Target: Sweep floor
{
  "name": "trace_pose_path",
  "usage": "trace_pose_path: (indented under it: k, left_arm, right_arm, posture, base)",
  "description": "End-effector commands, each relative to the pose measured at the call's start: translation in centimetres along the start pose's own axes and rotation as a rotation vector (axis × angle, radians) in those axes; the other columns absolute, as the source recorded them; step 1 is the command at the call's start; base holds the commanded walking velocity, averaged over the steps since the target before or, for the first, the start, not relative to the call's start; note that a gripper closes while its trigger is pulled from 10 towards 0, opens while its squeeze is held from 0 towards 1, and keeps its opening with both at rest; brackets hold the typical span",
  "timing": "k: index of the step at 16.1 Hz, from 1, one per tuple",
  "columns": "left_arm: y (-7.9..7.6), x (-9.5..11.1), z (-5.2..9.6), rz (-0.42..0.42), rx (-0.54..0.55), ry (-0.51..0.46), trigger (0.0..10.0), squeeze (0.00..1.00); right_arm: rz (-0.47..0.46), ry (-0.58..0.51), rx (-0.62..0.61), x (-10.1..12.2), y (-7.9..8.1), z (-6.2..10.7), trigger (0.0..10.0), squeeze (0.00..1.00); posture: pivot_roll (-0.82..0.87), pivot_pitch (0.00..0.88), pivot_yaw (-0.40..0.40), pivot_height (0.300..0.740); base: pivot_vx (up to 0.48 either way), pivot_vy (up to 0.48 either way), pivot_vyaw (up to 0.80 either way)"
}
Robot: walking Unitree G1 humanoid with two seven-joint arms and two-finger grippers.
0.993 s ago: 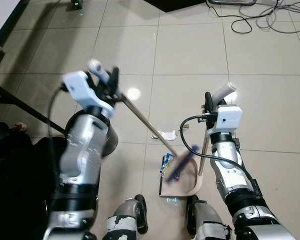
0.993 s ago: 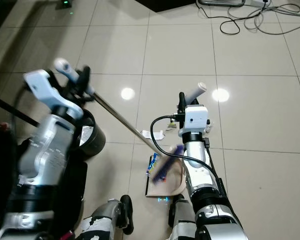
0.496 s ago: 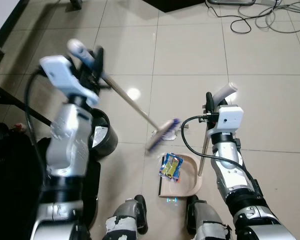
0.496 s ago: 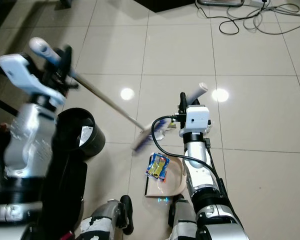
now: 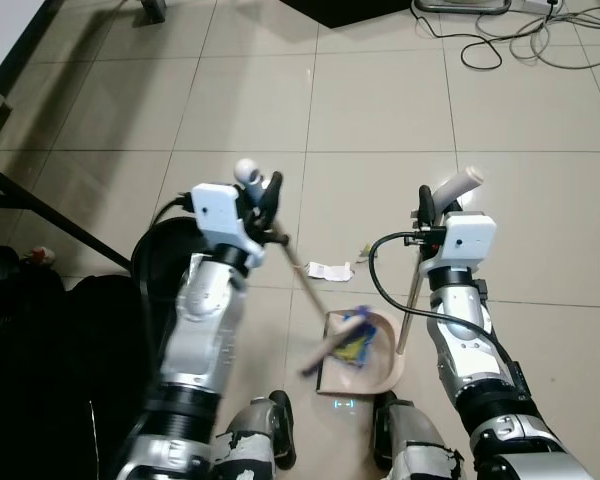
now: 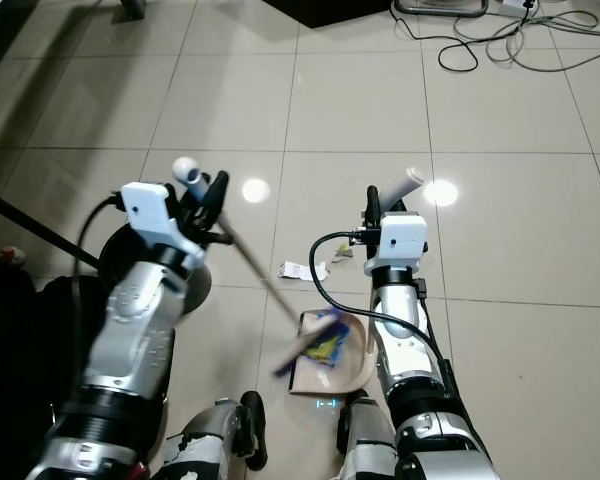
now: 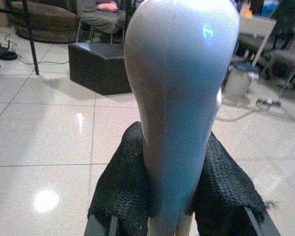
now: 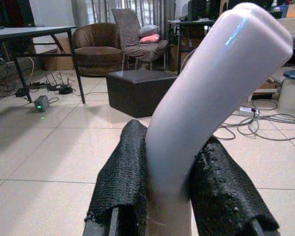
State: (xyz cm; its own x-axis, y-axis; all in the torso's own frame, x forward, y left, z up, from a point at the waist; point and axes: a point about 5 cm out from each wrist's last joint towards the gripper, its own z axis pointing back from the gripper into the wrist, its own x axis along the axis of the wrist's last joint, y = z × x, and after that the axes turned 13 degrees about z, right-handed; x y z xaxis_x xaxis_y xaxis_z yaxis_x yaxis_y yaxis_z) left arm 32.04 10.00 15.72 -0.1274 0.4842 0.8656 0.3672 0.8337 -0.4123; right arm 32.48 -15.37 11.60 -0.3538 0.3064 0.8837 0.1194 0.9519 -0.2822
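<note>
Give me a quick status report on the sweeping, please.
Left gripper shut on broom handle, right gripper shut on dustpan handle. Broom head at dustpan, wrapper inside. Paper scrap on floor beyond.

Head stereo pair looks steeply down from the robot's head at the tiled floor [image 5: 380,110], both arms and its own feet; the two eyes share nearly the same scene, slightly offset sideways. Each wrist camera sits very close behind its fingers [image 7: 123,182], facing along them: left wrist past a broom handle [image 7: 179,98], right wrist past a dustpan handle [image 8: 211,98], both toward a furnished room.
</note>
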Motion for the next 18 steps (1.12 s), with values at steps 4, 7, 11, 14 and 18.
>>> trace_pose_path:
  k: [4,7,11,14,18]
  left_arm:
    - [-1.3,2.4,-0.6,0.134,-0.004,-0.110,10.0,0.00]
    - [-0.2,4.3,-0.7,0.032,-0.041,-0.138,10.0,0.00]
    - [2.2,7.2,-1.3,-0.088,-0.059,-0.163,10.0,0.00]
    - [4.3,6.5,-1.1,-0.130,0.021,-0.088,10.0,0.00]
    - [7.0,4.7,0.4,-0.174,0.153,0.073,10.0,0.00]
  right_arm:
    - [-0.008,0.002,-0.015,0.1,-0.2,-0.1,10.0,0.00]
    - [-0.012,-0.006,-0.015,0.1,-0.4,0.0,10.0,0.00]
    - [-0.029,-0.044,-0.062,0.5,-1.7,0.2,10.0,0.00]
    - [-0.053,-0.072,-0.107,1.2,-2.7,0.7,10.0,0.00]
    - [-0.125,-0.073,-0.118,2.9,-3.6,1.2,10.0,0.00]
  posture:
    - [0.09,0.230,0.110,0.740]
    - [0.09,0.190,0.108,0.740]
    - [0.09,0.109,0.111,0.740]
    - [0.07,0.056,0.117,0.740]
    - [0.03,0.015,0.121,0.740]
  base:
    - [0.000,0.000,0.00]
    - [0.000,0.000,0.00]
    - [0.000,0.000,0.00]
    - [0.000,0.000,0.00]
    - [0.000,0.000,0.00]
